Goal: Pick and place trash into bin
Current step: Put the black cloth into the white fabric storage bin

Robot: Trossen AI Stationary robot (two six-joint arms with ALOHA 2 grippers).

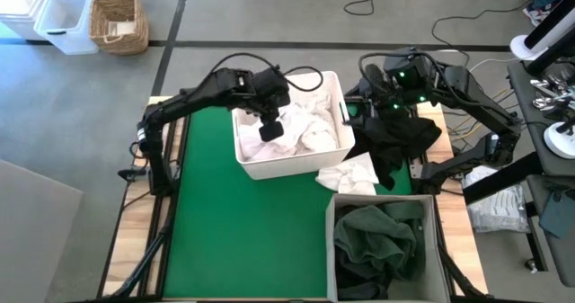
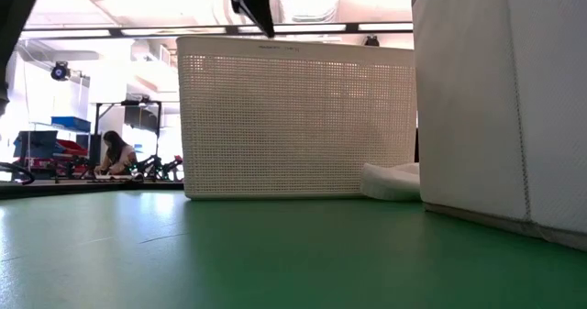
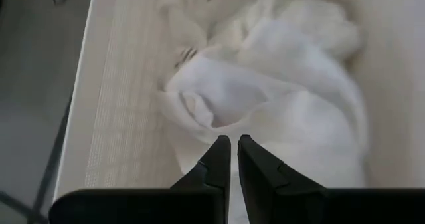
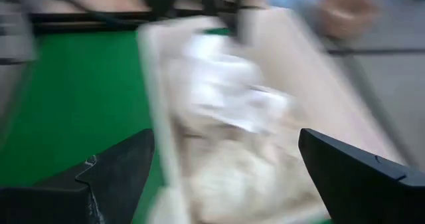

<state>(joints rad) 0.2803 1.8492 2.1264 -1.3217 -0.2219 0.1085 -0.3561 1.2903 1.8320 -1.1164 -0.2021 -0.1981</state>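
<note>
A white mesh-walled bin (image 1: 334, 87) stands at the far middle of the green mat, full of soft white sheets (image 1: 305, 132) (image 3: 279, 98). My left gripper (image 1: 269, 130) (image 3: 234, 141) hangs shut above those sheets, with nothing between its fingers. It shows at the top of the low view (image 2: 255, 2). My right gripper (image 1: 367, 94) (image 4: 226, 136) stands open beside the bin's right wall, above a black garment (image 1: 406, 137), and is empty. One more white sheet (image 1: 349, 175) (image 2: 390, 181) lies on the mat against the bin's near right corner.
A grey fabric box (image 1: 331, 249) (image 2: 495, 98) at the near right holds a dark green garment (image 1: 382, 236). The green mat (image 1: 243, 231) is bare at the left and near side. A wicker basket (image 1: 119, 22) and a plastic box (image 1: 65, 20) stand on the floor beyond the table.
</note>
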